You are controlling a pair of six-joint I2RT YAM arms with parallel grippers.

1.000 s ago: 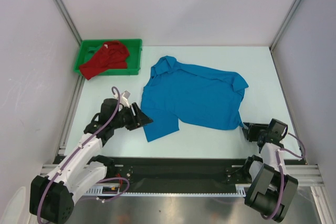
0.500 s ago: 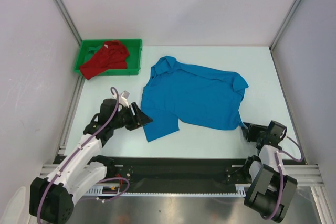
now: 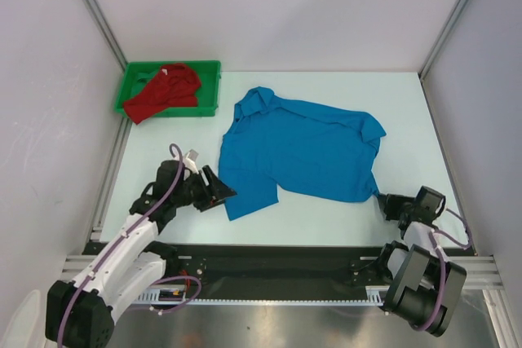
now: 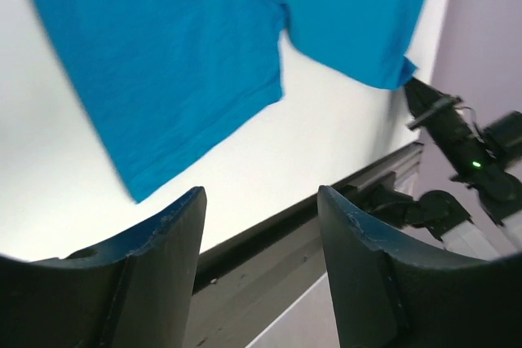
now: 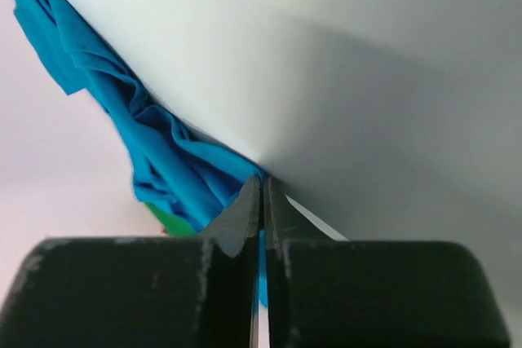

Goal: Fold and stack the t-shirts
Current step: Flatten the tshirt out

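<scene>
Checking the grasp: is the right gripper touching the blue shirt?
Touching: right wrist view shows the right gripper shut on a sliver of blue shirt.

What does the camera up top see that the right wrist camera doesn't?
Only the top view shows the red shirt at the far left, and the left gripper, open, beside the near corner of the blue shirt. Only the right wrist view shows, close up, a sliver of blue cloth pinched between the shut fingers of the right gripper. Both show the blue shirt and the white table.

Overhead, wrist close-ups: blue shirt throughout
</scene>
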